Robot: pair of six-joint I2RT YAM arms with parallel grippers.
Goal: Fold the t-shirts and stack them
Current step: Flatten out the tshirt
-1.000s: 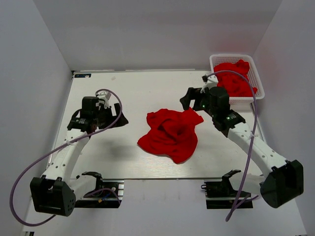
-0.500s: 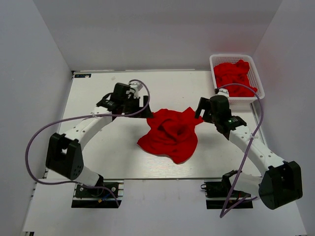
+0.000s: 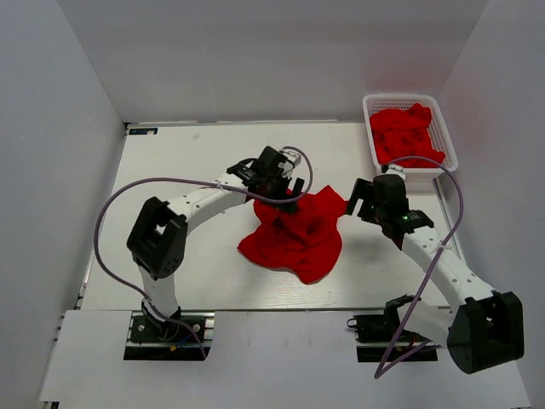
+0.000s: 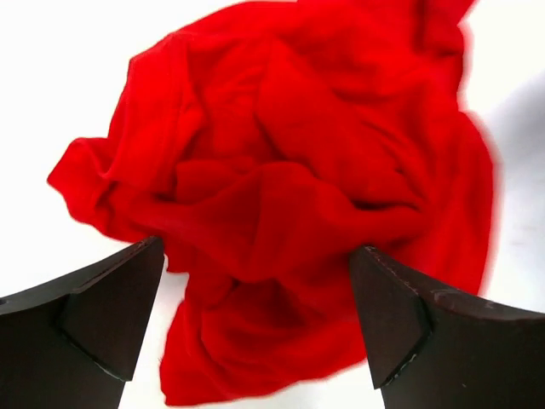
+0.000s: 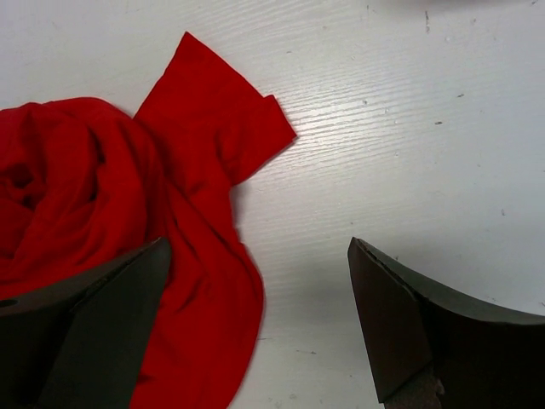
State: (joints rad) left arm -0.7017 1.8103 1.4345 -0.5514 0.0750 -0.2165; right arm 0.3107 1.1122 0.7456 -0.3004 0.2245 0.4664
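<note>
Table [image 3: 187, 170]: white, wood-grained top, white walls on three sides.

Left arm [image 3: 200, 198]: mine, reaching from the near-left corner across to mid-table, a purple cable [image 3: 119, 192] looping along it.

Right arm [image 3: 434, 256]: mine, angled in from the near-right corner, wrist towards the table's middle.

Loose t-shirt [image 3: 294, 234]: plain bright red, crumpled in a rumpled mound at mid-table, unfolded, deep folds through its middle. It lies between my two wrists.

Basket [image 3: 400, 96]: white plastic mesh, far-right corner, well apart from the loose shirt.

Heap of t-shirts [image 3: 404, 136]: same red, bunched inside the basket and lying below its rim. Cannot count them.

Left pincer [image 4: 258, 251]: fingers spread wide, nothing between them. It hangs over the far-left part of the mound; in the left wrist view red cloth fills the gap between the two dark fingers. Cannot tell whether the tips touch the cloth.

Right pincer [image 5: 260, 247]: fingers spread wide, holding nothing, over the shirt's right edge, with bare table in most of the gap. Its left finger overlaps the cloth in the right wrist view; its right finger is over bare wood.

Sleeve [image 5: 213, 119]: sticks out flat from the mound's far-right side, just beyond my right pincer.
</note>
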